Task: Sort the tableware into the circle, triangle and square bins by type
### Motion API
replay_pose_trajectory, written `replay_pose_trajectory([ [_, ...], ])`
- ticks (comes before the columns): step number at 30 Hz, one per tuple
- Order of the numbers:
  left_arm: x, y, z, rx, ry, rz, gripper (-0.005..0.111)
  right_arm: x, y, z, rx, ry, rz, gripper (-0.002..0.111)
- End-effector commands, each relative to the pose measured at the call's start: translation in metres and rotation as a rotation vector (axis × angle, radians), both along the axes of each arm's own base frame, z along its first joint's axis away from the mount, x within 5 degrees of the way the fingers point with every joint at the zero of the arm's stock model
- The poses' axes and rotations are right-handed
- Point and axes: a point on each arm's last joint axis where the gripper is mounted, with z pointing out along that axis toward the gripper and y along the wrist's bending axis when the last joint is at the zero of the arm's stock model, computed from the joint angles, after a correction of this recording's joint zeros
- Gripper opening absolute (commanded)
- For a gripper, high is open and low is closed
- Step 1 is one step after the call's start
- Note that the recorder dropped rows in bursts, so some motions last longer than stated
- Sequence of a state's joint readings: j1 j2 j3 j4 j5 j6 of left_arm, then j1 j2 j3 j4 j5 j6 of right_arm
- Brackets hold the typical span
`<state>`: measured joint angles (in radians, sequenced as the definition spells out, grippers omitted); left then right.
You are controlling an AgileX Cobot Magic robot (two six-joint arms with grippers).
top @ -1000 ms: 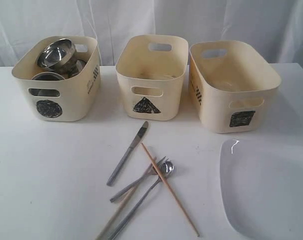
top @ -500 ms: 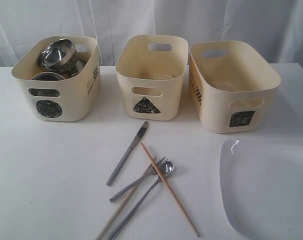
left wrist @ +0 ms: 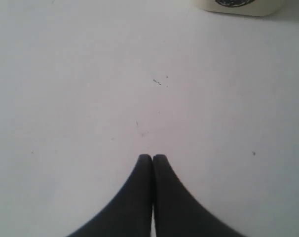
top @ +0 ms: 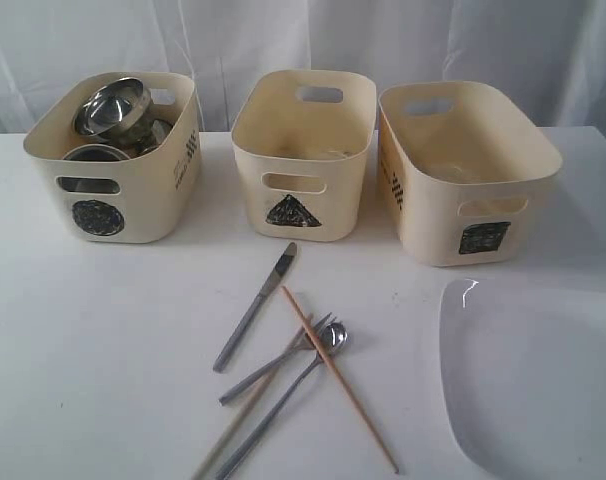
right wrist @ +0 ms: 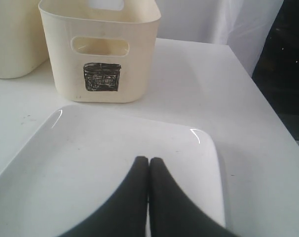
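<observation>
**Q:** Which signs can you read here?

**A:** Three, each scribbled in black on a tub's front. In the exterior view you find a circle [top: 98, 217] on the circle bin [top: 143, 200] at ten o'clock. A triangle [top: 293, 212] is on the triangle bin [top: 248, 170] at twelve, and a square [top: 484, 237] on the square bin [top: 433, 220] at two.

**Q:** Any lettering?

**A:** You see dark print [top: 188, 160] on the circle bin's side and a like patch [top: 395, 187] on the square bin's side. Neither is legible. No words, brands or numbers can be read.
</observation>
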<state>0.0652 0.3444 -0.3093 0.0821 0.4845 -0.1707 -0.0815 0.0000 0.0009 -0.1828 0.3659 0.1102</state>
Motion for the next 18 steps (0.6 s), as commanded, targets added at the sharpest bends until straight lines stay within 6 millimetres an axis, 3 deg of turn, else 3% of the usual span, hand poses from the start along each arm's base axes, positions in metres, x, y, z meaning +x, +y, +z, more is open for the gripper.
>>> replay_pose_trajectory([
  [1, -0.002, 0.001, -0.023, -0.011, 0.054, 0.027, 0.000, 0.000, 0.000, 0.001, -0.007, -0.009, -0.005, 0.000],
  [6, 0.001, 0.002, -0.036, 0.003, -0.013, 0.022, 0.000, 0.000, 0.000, 0.001, -0.007, -0.009, -0.005, 0.000],
  [13, -0.013, 0.000, -0.071, 0.002, -0.126, 0.021, 0.000, 0.000, 0.000, 0.001, -0.007, -0.009, -0.005, 0.000],
  [18, -0.019, 0.001, -0.063, 0.119, -0.255, -0.032, 0.000, 0.000, 0.000, 0.001, -0.007, -0.009, -0.005, 0.000],
])
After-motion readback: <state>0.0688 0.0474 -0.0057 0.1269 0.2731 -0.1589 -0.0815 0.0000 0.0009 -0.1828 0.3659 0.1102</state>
